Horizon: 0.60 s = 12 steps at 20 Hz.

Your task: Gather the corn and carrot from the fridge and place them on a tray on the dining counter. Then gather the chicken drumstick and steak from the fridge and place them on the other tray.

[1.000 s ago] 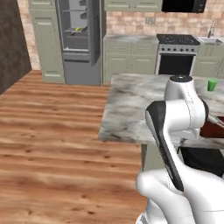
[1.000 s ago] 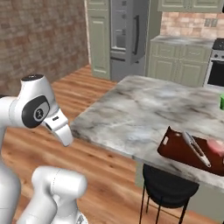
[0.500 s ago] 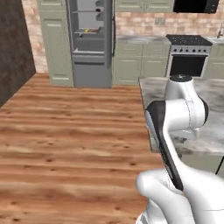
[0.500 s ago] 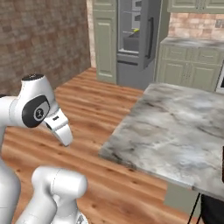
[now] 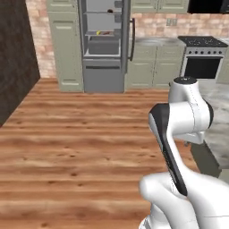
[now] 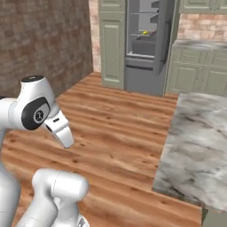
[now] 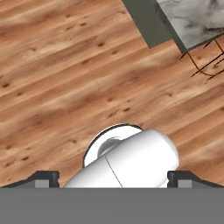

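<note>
Across the upper middle of the left base view stands the fridge [image 5: 103,44], its door [image 5: 127,36] swung open so the shelves show. On one shelf lie two small items, one yellow and one red, too small to tell whether they are the corn and carrot; a dark lump [image 5: 110,10] sits on a higher shelf, also too small to name. A stove [image 5: 203,58] stands at the upper right, with pale green cabinets [image 5: 154,67] between it and the fridge. Wood floor [image 5: 76,143] covers the lower left, and the white arm [image 5: 183,125] rises at the lower right, with a strip of marble counter [image 5: 221,120] at the right edge behind it.

Toward the top middle of the right base view the fridge [image 6: 146,44] is seen again, open, with a yellow speck [image 6: 145,32] on a shelf. The marble counter [image 6: 197,146] takes up the right side. The arm [image 6: 35,111] bends at the left.

Looking down, the hand view shows wood floor [image 7: 65,65], with a corner of the marble counter [image 7: 197,19] at the upper right and thin dark stool legs [image 7: 205,65] below it. The gripper [image 7: 112,179] has its two tips at the far lower corners of the frame, spread wide with nothing between them.
</note>
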Available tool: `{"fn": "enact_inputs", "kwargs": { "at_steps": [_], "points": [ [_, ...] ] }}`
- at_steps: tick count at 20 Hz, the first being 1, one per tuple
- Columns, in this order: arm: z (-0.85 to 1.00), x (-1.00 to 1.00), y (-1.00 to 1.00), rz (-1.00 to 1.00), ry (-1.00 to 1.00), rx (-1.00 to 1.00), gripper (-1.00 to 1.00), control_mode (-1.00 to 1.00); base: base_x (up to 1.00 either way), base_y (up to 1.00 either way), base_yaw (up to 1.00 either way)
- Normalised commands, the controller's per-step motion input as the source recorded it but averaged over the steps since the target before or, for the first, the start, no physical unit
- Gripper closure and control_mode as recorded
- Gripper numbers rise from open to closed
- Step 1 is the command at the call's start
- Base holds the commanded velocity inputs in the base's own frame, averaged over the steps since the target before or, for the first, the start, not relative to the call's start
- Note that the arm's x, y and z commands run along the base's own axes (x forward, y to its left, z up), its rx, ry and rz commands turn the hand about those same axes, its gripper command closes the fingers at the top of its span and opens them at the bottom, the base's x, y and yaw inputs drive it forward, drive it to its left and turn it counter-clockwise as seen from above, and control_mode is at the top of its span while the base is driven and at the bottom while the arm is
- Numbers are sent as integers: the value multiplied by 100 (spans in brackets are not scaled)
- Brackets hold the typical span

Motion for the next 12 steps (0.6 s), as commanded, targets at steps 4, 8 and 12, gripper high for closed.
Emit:
{"fn": "enact_inputs", "kwargs": {
  "at_steps": [4, 8, 12],
  "points": [
    [0, 0, 0, 0, 0, 0, -100, 100, 100, 95, -29],
    [0, 0, 0, 0, 0, 0, -100, 100, 84, 81, -31],
    [0, 0, 0, 0, 0, 0, -100, 100, 100, 94, -35]
  ]
}}
